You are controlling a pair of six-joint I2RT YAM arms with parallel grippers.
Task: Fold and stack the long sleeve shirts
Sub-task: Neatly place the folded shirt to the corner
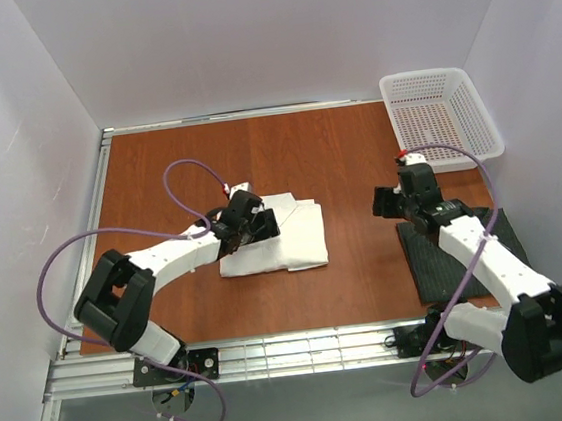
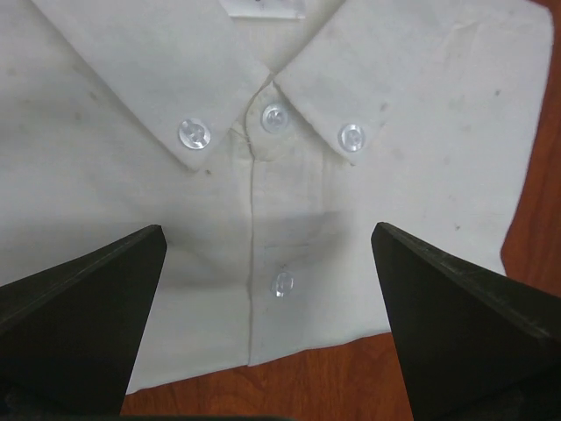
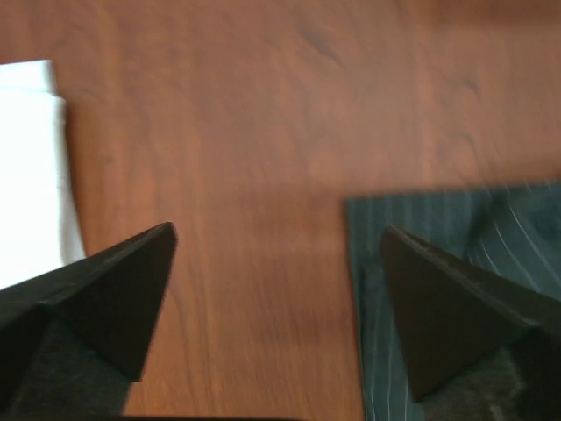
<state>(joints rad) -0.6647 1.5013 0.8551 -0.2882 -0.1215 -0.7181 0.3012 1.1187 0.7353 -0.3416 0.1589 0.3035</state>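
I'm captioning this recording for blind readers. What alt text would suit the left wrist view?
A folded white shirt lies flat on a brown table, its buttoned collar toward the top of the picture and its placket running down the middle. The left gripper hovers over it, jaws wide apart and holding nothing.

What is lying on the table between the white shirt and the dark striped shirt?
Nothing: the table between the white shirt and the dark striped shirt is bare wood. The right wrist view shows this stretch most clearly.
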